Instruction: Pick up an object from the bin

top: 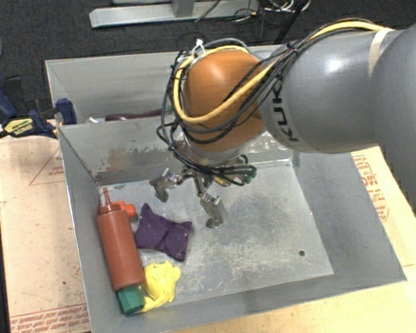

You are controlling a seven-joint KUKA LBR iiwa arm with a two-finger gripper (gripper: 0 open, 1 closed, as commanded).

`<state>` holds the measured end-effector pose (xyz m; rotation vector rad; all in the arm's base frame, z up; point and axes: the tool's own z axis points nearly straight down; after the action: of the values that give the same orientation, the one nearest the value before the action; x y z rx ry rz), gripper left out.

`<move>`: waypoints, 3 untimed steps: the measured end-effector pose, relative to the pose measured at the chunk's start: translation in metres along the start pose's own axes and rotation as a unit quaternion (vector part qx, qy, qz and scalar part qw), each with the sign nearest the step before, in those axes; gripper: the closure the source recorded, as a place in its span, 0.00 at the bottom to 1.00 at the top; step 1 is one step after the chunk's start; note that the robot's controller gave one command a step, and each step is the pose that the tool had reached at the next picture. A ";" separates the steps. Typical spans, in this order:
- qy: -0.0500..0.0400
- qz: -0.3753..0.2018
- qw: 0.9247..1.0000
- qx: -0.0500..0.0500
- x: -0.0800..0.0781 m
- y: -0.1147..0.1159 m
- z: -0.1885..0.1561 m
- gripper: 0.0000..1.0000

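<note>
Camera view, looking down on the grey metal bin [278,258]. Clock directions are read on the bin floor, with 12 o'clock at the far wall along the top of the view.

The arm [348,86] enters from 3 o'clock. Its wrist carries a rounded orange cover [219,97] looped with yellow and black cables [173,102]. The gripper [187,202] hangs below the cover, just off the floor's centre toward 11 o'clock. Its two fingers [213,212] are spread apart with nothing between them, one tip toward 9 o'clock and the other toward 5 o'clock. Bare metal lies under them; whether either tip touches the floor cannot be told.

All loose things lie together in the 8 o'clock part of the floor. Nearest the gripper, at its own 7 o'clock and apart from both fingers, is a crumpled purple pouch [162,233]. Beside the pouch at its 9 o'clock lies a red-brown tube [118,247], flat along the left wall, its length running from 12 to 6 o'clock. The tube's green cap [131,301] is at the 6 o'clock end. A small orange block [127,208] sits against the tube's 12 o'clock end. A yellow lump [161,279] lies at 6 o'clock of the pouch, touching the green cap.
</note>
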<state>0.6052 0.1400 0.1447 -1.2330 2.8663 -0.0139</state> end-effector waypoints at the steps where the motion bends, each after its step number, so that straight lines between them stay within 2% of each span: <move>1: -0.001 0.059 0.998 -0.004 0.008 0.014 0.019 0.00; 2: -0.001 0.042 0.999 -0.001 -0.002 0.019 0.026 0.00; 3: -0.002 -0.094 0.996 -0.005 0.010 0.027 0.056 1.00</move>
<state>0.5796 0.1512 0.0880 -1.4986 2.7382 -0.0016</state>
